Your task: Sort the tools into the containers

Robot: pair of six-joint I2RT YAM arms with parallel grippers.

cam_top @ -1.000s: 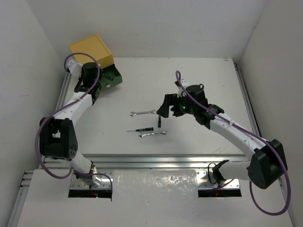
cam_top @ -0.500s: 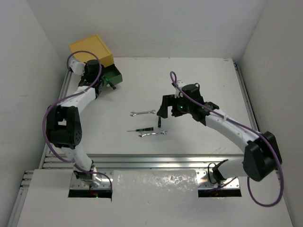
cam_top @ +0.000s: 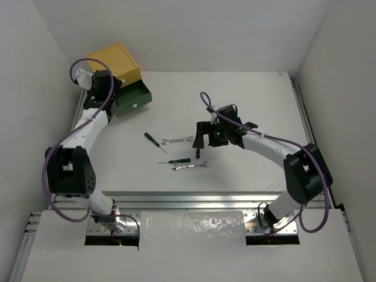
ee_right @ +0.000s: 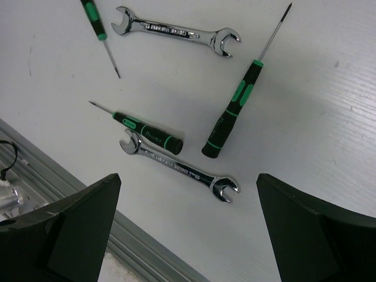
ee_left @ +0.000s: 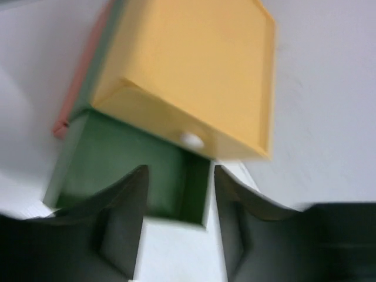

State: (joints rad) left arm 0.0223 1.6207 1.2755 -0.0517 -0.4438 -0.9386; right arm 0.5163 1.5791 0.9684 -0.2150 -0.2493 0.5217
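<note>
The stacked drawers stand at the back left: yellow top (cam_top: 111, 61), green middle drawer (cam_top: 133, 100) pulled out, orange-red bottom edge (ee_left: 79, 94). My left gripper (cam_top: 98, 95) is open and empty beside the green drawer (ee_left: 129, 170), under the yellow drawer's white knob (ee_left: 191, 140). Two silver wrenches (ee_right: 176, 34) (ee_right: 179, 166) and three black-green screwdrivers (ee_right: 100, 32) (ee_right: 147, 134) (ee_right: 235, 106) lie mid-table. My right gripper (cam_top: 201, 140) hovers open above them, empty. The yellow utility knife is out of view.
In the top view the tools lie in a cluster: a screwdriver (cam_top: 151, 141), a wrench (cam_top: 177, 140), a screwdriver (cam_top: 174, 160) and a wrench (cam_top: 190, 167). A metal rail (ee_right: 70, 194) runs along the table's near edge. White walls enclose the table.
My left gripper is still beside the green drawer. A black-green screwdriver now lies on the table left of the far wrench. My right gripper has moved lower.
</note>
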